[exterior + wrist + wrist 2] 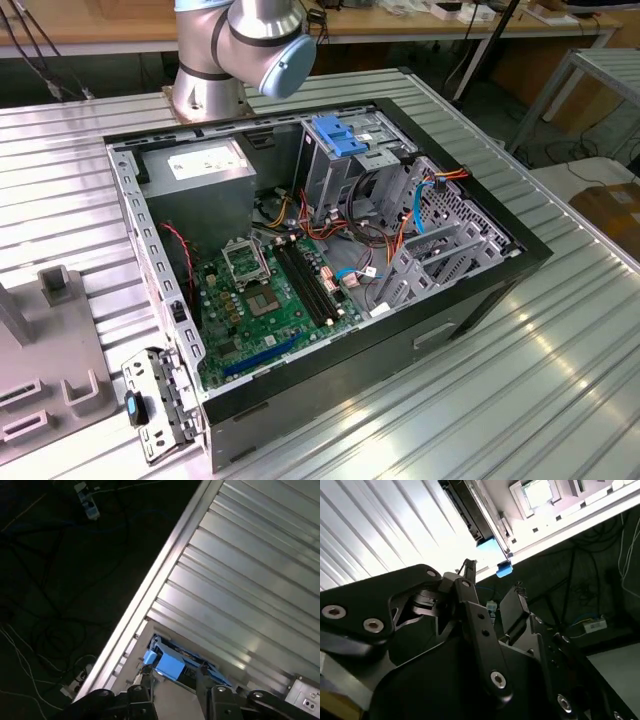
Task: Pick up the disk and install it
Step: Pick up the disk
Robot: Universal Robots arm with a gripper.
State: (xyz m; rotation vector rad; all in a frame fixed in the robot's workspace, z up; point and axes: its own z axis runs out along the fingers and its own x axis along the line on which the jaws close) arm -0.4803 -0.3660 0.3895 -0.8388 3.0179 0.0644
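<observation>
Flat rectangular dark grey disk (167, 664) in a bright blue plastic carrier frame, lying near the edge of the ribbed metal table (240, 580), blue end showing

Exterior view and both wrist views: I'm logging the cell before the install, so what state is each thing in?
computer case: lying on its side, open, interior exposed.
disk: not installed, sitting near the edge of the table, not gripped.
end effector: open, nothing between its fingers, close to the disk.
</observation>
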